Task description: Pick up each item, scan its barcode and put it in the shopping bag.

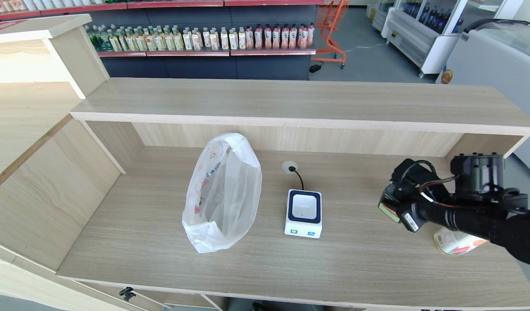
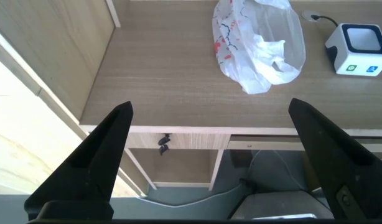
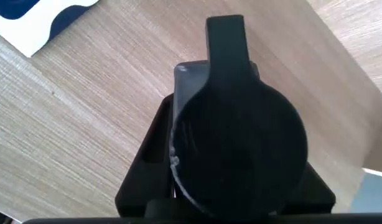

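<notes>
— Left gripper (image 2: 211,109) off the tabletop's (image 1: 334,268) near edge, fingers (image 2: 110,143) spread wide, holding nothing. Then bag (image 1: 224,190), then scanner (image 1: 304,214). Far right?
— Can (image 1: 457,242) on the tabletop beneath the right arm (image 1: 472,222); right gripper (image 3: 225,37) closed on a dark box. Grip seems to hold.
— Step?
— Pick-up, probably. Next: lift, carry left to the scanner, barcode toward its window.
— Axis?
— Can seemingly upright, long axis vertical, lid up.

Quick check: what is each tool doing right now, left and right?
Left tool: open, holding nothing.
Right tool: closed on a dark box.
</notes>
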